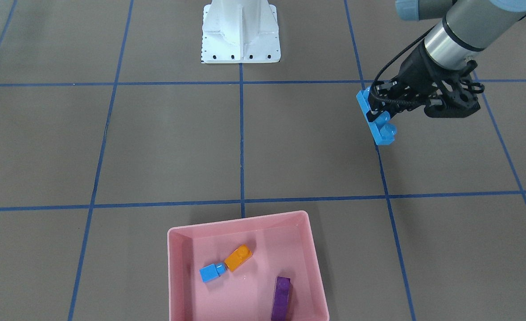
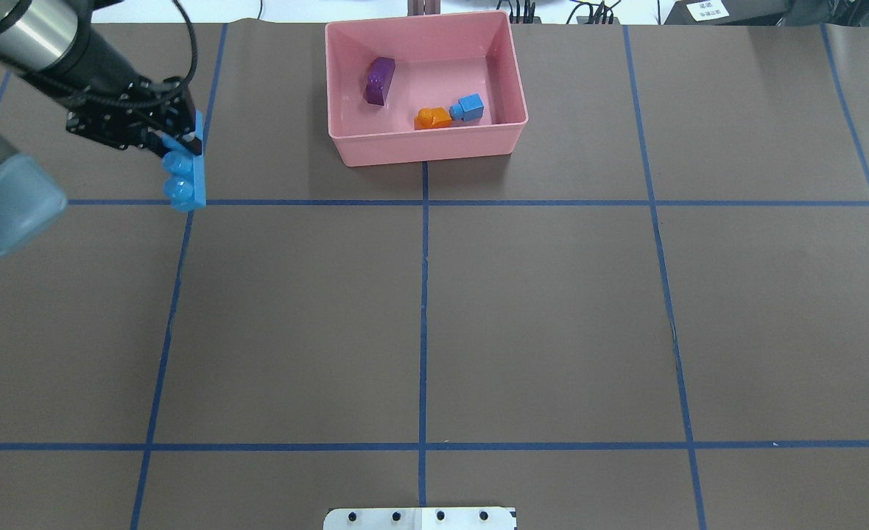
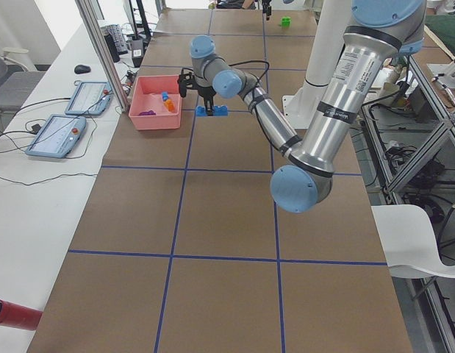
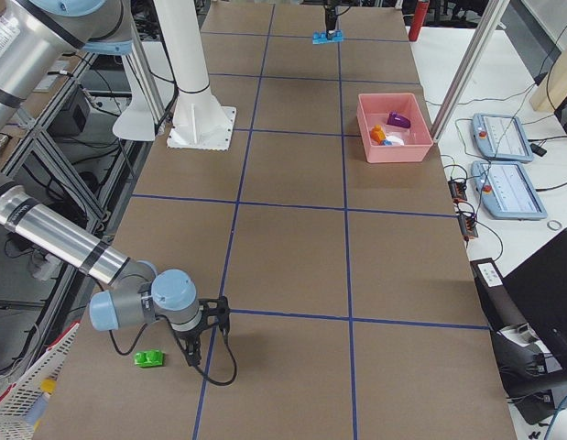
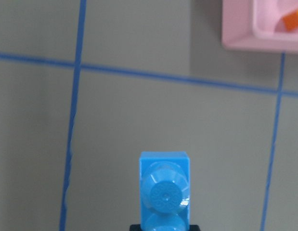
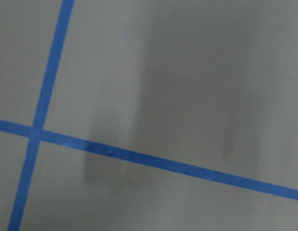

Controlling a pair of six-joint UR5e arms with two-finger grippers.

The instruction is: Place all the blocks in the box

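Observation:
My left gripper [image 1: 377, 111] is shut on the long blue brick [image 1: 381, 127] and holds it over the table, well to the side of the pink box [image 1: 172, 267]. The brick also shows in the overhead view [image 2: 186, 180] and the left wrist view [image 5: 164, 192]. In the box lie the orange brick [image 1: 238, 257], the small blue brick [image 1: 211, 272] touching it, and the purple brick [image 1: 281, 298]. The green brick [image 4: 150, 358] lies on the table at the other end. My right gripper [image 4: 193, 353] hangs just beside it; it is open.
The white robot base [image 1: 240, 35] stands at the middle of the table's robot side. Blue tape lines cross the brown table. Tablets [image 4: 507, 137] lie on the white side bench beyond the box. A red cylinder [image 3: 14, 312] lies at that bench's near end.

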